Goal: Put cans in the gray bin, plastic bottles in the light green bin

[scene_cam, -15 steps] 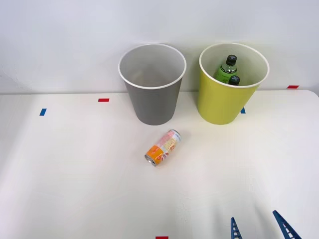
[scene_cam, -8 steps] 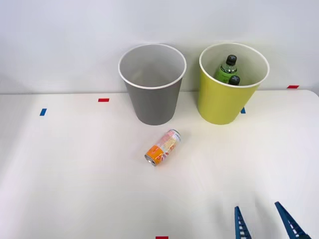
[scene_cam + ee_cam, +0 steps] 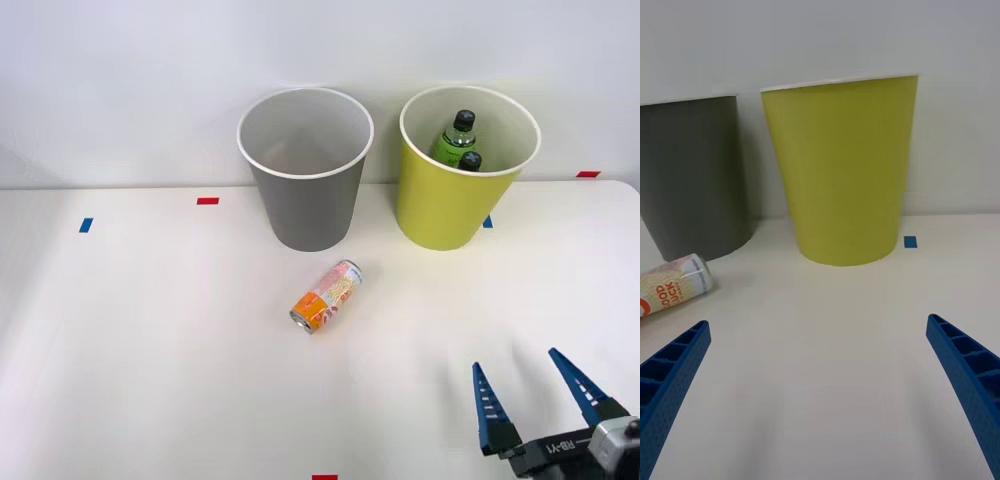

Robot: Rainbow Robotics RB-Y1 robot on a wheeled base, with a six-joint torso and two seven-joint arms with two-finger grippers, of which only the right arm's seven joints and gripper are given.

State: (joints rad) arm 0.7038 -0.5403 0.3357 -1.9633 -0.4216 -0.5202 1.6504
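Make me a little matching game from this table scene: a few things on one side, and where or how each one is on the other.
Things:
1. can
2. plastic bottles
3. gray bin
4. right end effector

States:
A. standing inside the light green bin
B. open, holding nothing
C. lying on its side on the table
D. upright, nothing visible inside

Pairs: 1-C, 2-A, 3-D, 4-B

The light green bin [image 3: 445, 205] hides one of the plastic bottles [image 3: 455, 140] below its neck
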